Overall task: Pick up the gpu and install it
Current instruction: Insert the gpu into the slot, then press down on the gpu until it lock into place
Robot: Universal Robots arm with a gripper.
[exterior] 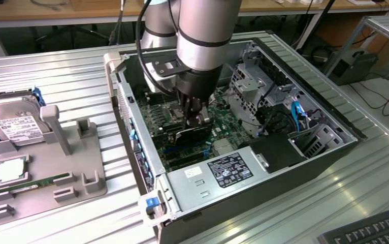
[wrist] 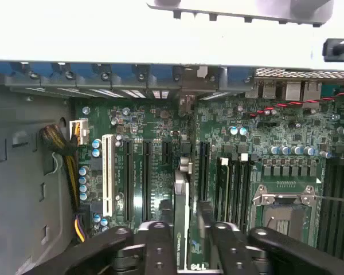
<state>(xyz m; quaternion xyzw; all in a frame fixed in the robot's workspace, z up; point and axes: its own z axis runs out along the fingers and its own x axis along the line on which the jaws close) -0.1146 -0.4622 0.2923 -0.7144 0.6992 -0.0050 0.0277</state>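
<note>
My gripper (exterior: 196, 121) reaches down into the open computer case (exterior: 316, 109) and is shut on the gpu (exterior: 193, 136), a thin black card held upright just over the green motherboard (exterior: 225, 119). In the wrist view the gpu (wrist: 182, 217) appears edge-on between my two black fingers (wrist: 157, 249), its silvery bracket end pointing toward the case's rear slot openings (wrist: 160, 91). It hangs between the long black expansion slots (wrist: 146, 177). Whether its lower edge touches a slot is hidden.
A white slot (wrist: 108, 172) and yellow-black cables (wrist: 63, 143) lie to one side, the CPU socket (wrist: 286, 212) to the other. The power supply (exterior: 228, 170) and drive cage (exterior: 255, 84) crowd the case. On the exterior view's left, a grey fixture (exterior: 79, 168) holds a hard drive (exterior: 15, 127) and memory stick (exterior: 35, 183).
</note>
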